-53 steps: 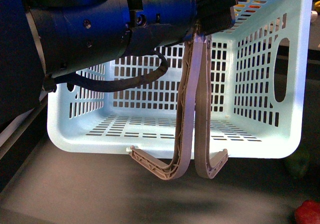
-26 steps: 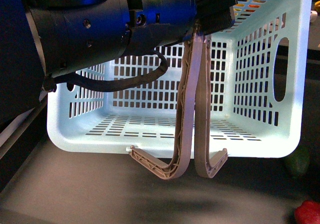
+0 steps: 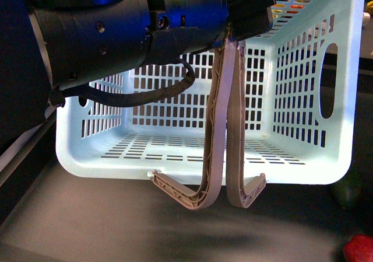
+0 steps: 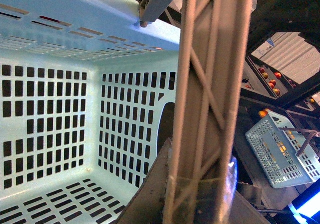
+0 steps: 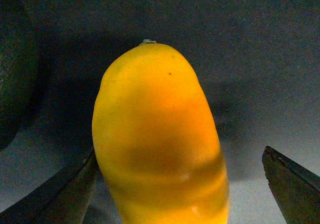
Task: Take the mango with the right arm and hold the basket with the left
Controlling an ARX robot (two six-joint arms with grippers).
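The pale aqua basket (image 3: 303, 157) hangs tilted in the front view, and its two grey-brown handles (image 3: 233, 128) loop down in front of it. My bulky black and blue left arm fills the upper left there. The left gripper (image 3: 252, 12) is shut on the basket's handles at their top. In the left wrist view the ribbed handle (image 4: 210, 84) runs into that gripper (image 4: 200, 201), where clear tape wraps it. The yellow-orange mango (image 5: 157, 134) lies on a dark surface in the right wrist view. The right gripper (image 5: 175, 194) is open around it, one finger (image 5: 55, 199) close beside it and the other well apart.
A dark green fruit (image 3: 349, 193) lies under the basket's right corner, and a red thing (image 3: 358, 249) sits at the lower right. A dark green fruit (image 5: 15, 74) lies beside the mango. Another slotted basket (image 4: 280, 149) with fruit stands in the background.
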